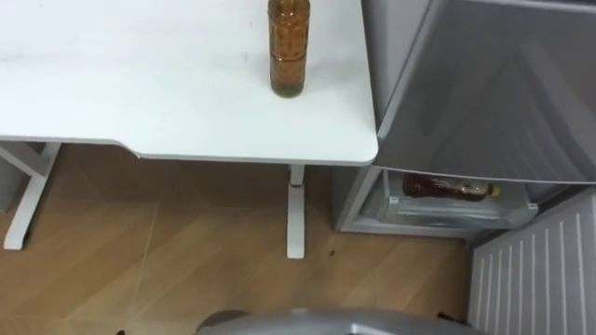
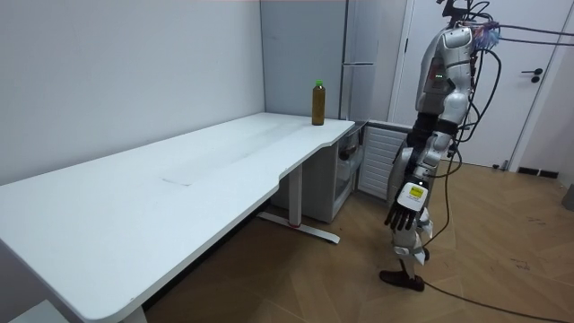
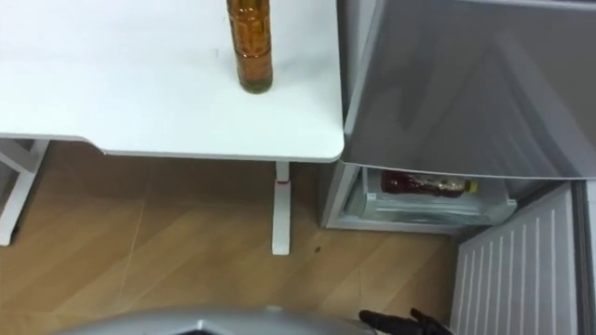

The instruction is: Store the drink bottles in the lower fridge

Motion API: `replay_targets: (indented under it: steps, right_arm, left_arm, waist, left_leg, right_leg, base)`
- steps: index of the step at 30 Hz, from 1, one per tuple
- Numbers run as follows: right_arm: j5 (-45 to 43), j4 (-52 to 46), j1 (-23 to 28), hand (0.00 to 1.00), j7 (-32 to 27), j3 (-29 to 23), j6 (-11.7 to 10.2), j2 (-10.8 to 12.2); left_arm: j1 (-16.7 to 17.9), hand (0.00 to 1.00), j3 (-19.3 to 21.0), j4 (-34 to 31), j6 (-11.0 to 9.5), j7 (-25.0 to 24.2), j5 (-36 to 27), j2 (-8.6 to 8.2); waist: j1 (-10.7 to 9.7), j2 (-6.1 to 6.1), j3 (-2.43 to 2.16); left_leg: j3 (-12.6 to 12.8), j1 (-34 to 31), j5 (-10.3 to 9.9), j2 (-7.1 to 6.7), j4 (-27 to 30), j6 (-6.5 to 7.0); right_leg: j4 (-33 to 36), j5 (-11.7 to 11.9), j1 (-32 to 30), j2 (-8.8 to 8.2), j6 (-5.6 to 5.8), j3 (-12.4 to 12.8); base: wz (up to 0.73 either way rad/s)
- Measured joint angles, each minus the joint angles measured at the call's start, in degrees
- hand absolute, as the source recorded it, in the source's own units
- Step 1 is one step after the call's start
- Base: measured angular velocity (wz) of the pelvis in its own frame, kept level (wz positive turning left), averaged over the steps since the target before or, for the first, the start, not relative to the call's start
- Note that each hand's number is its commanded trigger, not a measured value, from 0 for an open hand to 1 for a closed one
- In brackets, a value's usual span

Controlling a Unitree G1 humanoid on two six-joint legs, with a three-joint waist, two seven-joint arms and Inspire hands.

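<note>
A bottle of amber drink stands upright near the right end of the white table; the room view shows its green cap. A second bottle, reddish with a yellow cap, lies on its side on a shelf inside the lower fridge, whose door is swung open at the right. My left hand hangs by my thigh, fingers relaxed and empty. My right hand shows at the bottom edge, dark fingers stretched out and holding nothing.
I stand on the wood floor a step back from the table's end and the fridge. The grey upper fridge door is closed above the lower compartment. A white table leg stands just left of the fridge.
</note>
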Motion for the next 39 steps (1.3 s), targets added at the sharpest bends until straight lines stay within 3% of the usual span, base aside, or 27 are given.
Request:
replay_targets:
  steps: [5,9,13,17,19,21,24,29,31,39]
  right_arm:
    - [0.1,0.6,0.1,0.0,-1.3,-0.7,0.5,-0.1]
    - [-0.1,1.5,0.4,0.0,-1.8,-3.3,1.7,-0.1]
    - [-0.1,1.6,0.8,0.0,-2.6,-3.4,1.6,-0.2]
    - [-0.4,0.9,1.3,0.0,-3.8,-3.3,1.6,-0.4]
    - [-0.8,-0.1,1.8,0.0,-4.0,-3.3,1.6,-0.3]
    - [-2.6,-1.0,2.5,0.0,-4.2,-3.4,1.5,-0.3]
    - [-5.7,-1.6,2.9,0.0,-4.2,-3.9,0.8,-0.3]
    - [-9.1,-2.0,3.3,0.0,-4.5,-4.0,-0.9,-0.2]
    - [-9.4,-2.0,3.4,0.0,-4.4,-4.0,-1.2,-0.3]
    - [-9.4,-1.4,3.6,0.0,-3.7,-3.9,-2.2,-0.4]
  left_arm:
    - [0.0,0.0,3.5,-0.3,0.4,5.2,-9.0,-0.22]
    - [0.3,0.0,10.6,-5.9,0.5,11.1,-15.0,-0.55]
    - [0.7,0.0,13.9,-13.4,-0.7,19.1,-18.9,-0.57]
    - [0.9,0.0,14.3,-21.1,-4.3,27.6,-20.0,-0.55]
    - [0.9,0.0,14.4,-25.0,-4.6,30.7,-19.9,-0.55]
    - [1.0,0.0,14.5,-30.4,-5.3,33.5,-19.3,-0.54]
    - [0.5,0.0,14.5,-36.1,-7.4,36.9,-13.6,0.05]
    - [0.2,0.0,14.7,-51.7,-8.8,41.1,-6.4,0.45]
    - [-0.1,0.0,14.7,-54.9,-10.0,41.4,-3.4,0.6]
    - [-0.3,0.0,14.1,-68.0,-10.5,40.4,5.4,0.56]
  waist:
    - [0.9,0.95,-0.27]
    - [1.9,1.19,-0.28]
    - [2.7,1.53,-0.36]
    - [3.2,1.87,-0.36]
    - [3.2,2.26,-0.49]
    - [3.4,2.23,-0.5]
    - [3.3,2.24,-0.52]
    - [3.1,2.1,-0.49]
    - [3.1,2.22,-0.51]
    - [2.6,2.29,-0.49]
  left_leg:
    - [0.0,0.4,0.1,-0.03,-0.5,-0.05]
    - [-0.3,1.0,0.2,-0.29,-0.8,0.0]
    - [-1.2,1.4,0.2,-0.4,-1.2,-0.04]
    - [-1.8,1.5,0.3,-0.64,-1.2,0.01]
    - [-1.9,1.4,0.3,-0.72,-1.3,0.03]
    - [-2.4,1.4,0.3,-0.8,-1.4,0.06]
    - [-2.7,1.7,0.4,-0.92,-1.7,0.1]
    - [-3.0,2.3,0.4,-1.04,-1.4,0.11]
    - [-3.1,2.4,0.4,-1.05,-1.4,0.11]
    - [-3.1,2.4,0.4,-1.09,-1.3,0.11]
  right_leg:
    - [0.0,0.0,0.3,0.0,0.0,-0.1]
    - [-0.5,0.0,1.1,-0.12,0.01,-0.5]
    - [-0.7,0.0,1.9,-0.12,0.01,-0.9]
    - [-0.7,0.0,2.1,-0.25,0.02,-1.7]
    - [-0.7,0.0,2.0,-0.28,0.02,-1.7]
    - [-0.7,0.0,2.0,-0.3,0.03,-1.9]
    - [-0.7,0.0,2.1,-0.33,0.03,-1.8]
    - [-0.8,0.0,2.5,-0.36,0.02,-1.7]
    - [-0.8,0.0,2.9,-0.37,0.03,-1.7]
    - [-0.9,0.0,3.0,-0.33,0.04,-1.9]
  base:
    - [0.01]
    - [0.04]
    - [0.05]
    - [0.12]
    - [0.04]
    - [0.06]
    - [0.02]
    - [0.0]
    - [0.0]
    - [0.0]
